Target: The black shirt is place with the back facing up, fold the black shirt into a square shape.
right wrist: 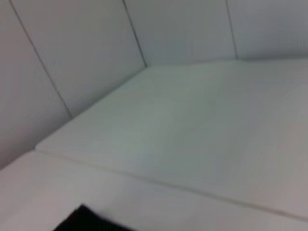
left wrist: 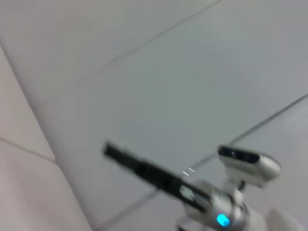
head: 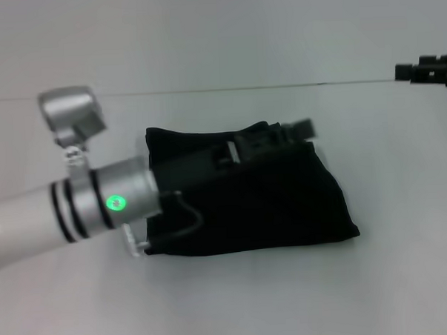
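Observation:
The black shirt [head: 284, 202] lies on the white table as a folded, roughly rectangular bundle in the middle of the head view, with no lettering showing. My left arm reaches in from the left across the shirt's back part. Its black gripper [head: 292, 129] sits at the shirt's far edge and is hard to separate from the dark cloth. My right gripper [head: 427, 70] is far off at the right, near the table's back edge, away from the shirt. The left wrist view shows the right gripper [left wrist: 144, 169] from a distance, against the pale wall panels. A dark corner [right wrist: 86, 221], probably the shirt, shows in the right wrist view.
The white table [head: 229, 301] spreads out on all sides of the shirt. A pale wall [head: 218, 34] rises behind the table's back edge. Panel seams run across the wall [right wrist: 72, 72] in the right wrist view.

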`<state>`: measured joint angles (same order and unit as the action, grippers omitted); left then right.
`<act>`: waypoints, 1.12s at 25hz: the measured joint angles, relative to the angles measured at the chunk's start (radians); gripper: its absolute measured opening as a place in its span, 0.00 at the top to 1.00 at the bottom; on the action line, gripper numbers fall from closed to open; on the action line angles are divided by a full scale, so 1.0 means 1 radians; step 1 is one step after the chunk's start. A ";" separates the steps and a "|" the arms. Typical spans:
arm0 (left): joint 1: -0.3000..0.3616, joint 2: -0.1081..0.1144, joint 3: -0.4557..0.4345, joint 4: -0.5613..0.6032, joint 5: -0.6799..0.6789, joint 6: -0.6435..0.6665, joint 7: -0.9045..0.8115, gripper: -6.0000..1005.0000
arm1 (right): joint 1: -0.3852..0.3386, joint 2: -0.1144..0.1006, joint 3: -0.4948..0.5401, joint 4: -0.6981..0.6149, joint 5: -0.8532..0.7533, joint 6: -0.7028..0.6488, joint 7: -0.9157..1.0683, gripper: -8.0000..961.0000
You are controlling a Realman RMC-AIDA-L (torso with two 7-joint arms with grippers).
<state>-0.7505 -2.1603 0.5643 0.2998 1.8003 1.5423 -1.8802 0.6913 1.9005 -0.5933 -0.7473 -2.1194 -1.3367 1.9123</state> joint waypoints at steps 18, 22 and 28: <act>0.113 0.092 -0.018 0.273 0.178 -0.371 -0.028 0.06 | 0.214 0.123 -0.264 0.217 -0.089 0.240 0.093 0.23; 0.102 0.095 -0.017 0.268 0.217 -0.455 -0.058 0.05 | 0.250 0.163 -0.328 0.258 -0.089 0.331 0.104 0.25; 0.100 0.093 -0.008 0.263 0.221 -0.478 -0.054 0.05 | 0.278 0.192 -0.397 0.313 -0.084 0.404 0.120 0.36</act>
<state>-0.6505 -2.0672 0.5561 0.5627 2.0211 1.0638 -1.9346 0.9694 2.0920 -0.9906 -0.4340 -2.2038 -0.9329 2.0319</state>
